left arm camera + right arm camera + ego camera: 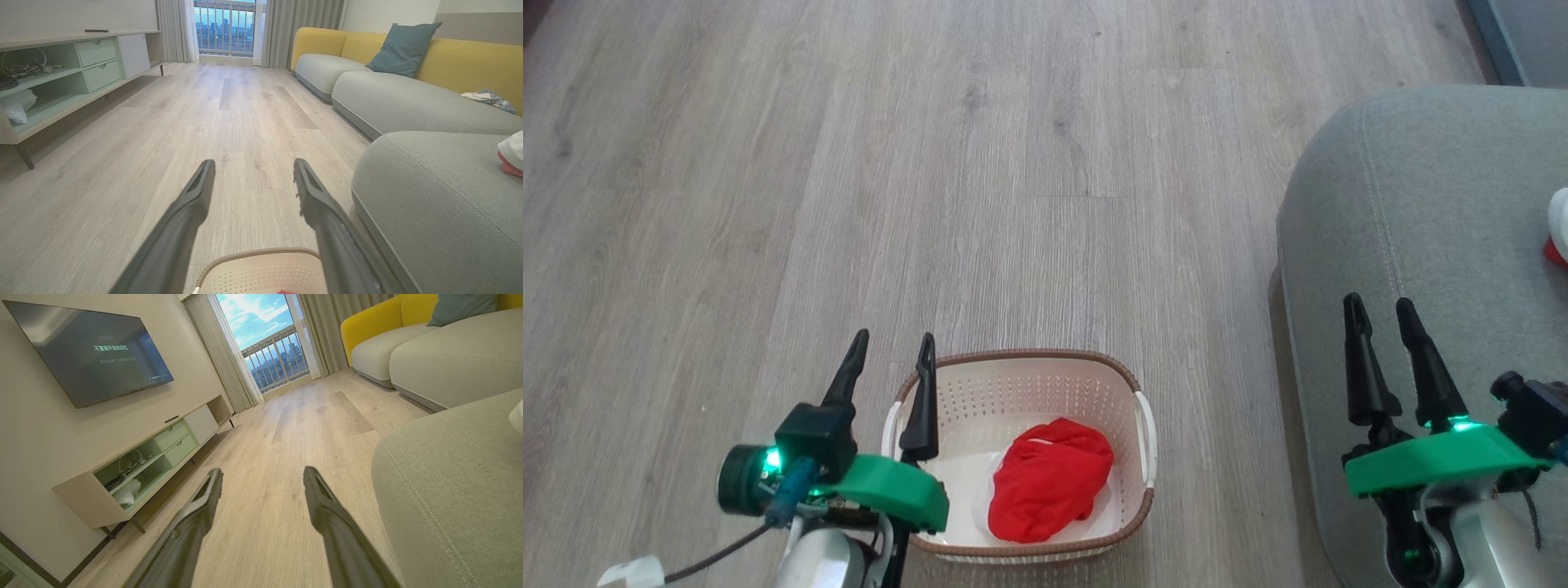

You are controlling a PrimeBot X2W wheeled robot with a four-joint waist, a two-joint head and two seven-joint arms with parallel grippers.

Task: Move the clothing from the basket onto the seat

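a crumpled red garment (1051, 480) lies in the cream perforated basket (1029, 354) with a brown woven-look rim, which stands upright just right of the left gripper (894, 336). the grey seat (1421, 204), round-cornered with a pale stitched seam, lies below the right gripper (1379, 300), and a second red-and-white garment (1558, 233) rests on it further to that gripper's right.

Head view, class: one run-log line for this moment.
left pincer: open, empty | right pincer: open, empty | red garment: in basket | second garment: on seat
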